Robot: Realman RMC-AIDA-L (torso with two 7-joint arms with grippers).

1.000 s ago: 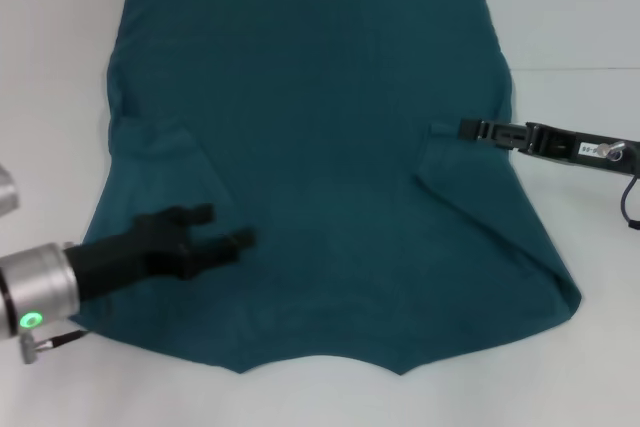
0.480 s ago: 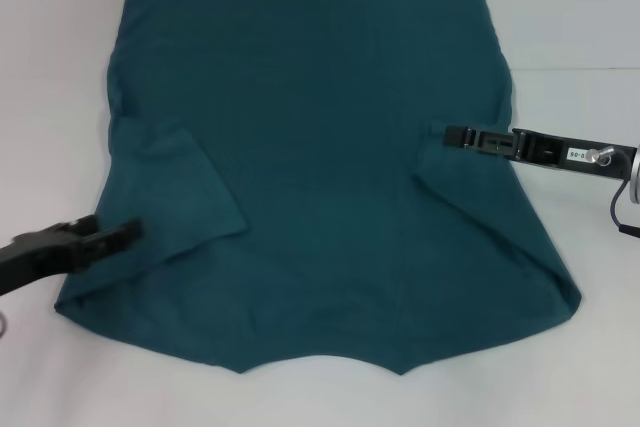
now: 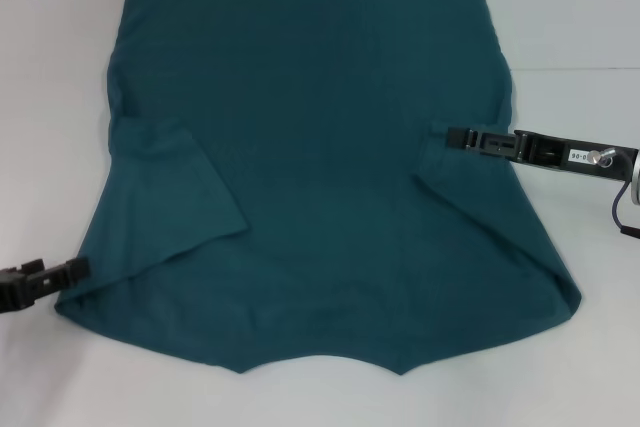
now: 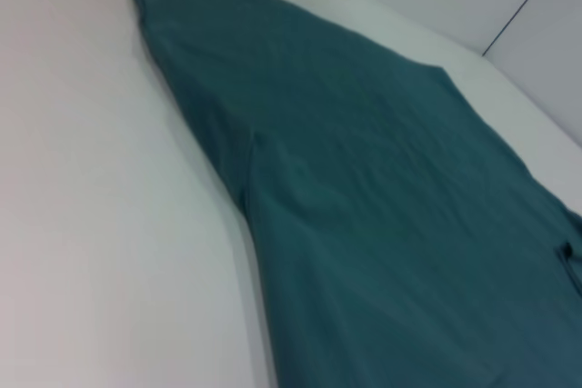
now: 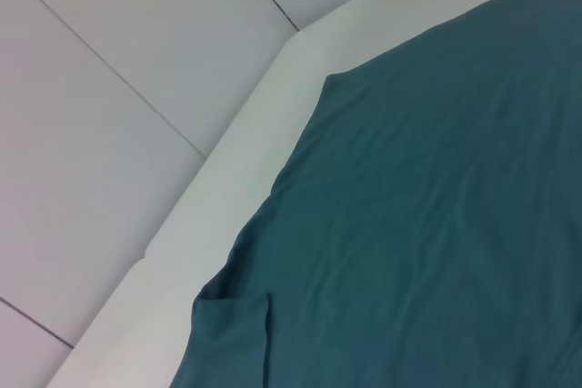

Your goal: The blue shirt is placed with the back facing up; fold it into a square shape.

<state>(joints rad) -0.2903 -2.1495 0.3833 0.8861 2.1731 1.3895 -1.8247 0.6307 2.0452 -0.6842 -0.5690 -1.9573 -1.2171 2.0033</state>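
- the white table point(image 3: 60, 67) fills the scene and carries everything else.
- the blue shirt point(image 3: 320, 147) lies flat across the middle of the table, a plain dark teal-blue side facing up with no lettering in sight; it is far larger than either gripper. its hem runs to the far edge of the head view, and its collar end is nearest the robot, with a shallow curved notch in the near edge.
- both short sleeves are folded inward onto the body: the left one shows as an angled flap at the near left, the right one as a flap at the near right, each with a clear diagonal edge. the cloth is mostly smooth, with soft ripples.
- the right gripper point(image 3: 452, 136) reaches in from the right, low over the shirt's right edge at the top of the folded sleeve; its fingers are wide open, holding nothing visible.
- the left gripper point(image 3: 72, 271) sits at the near left, its tip at the shirt's left edge; i cannot tell whether it is wide or narrow.
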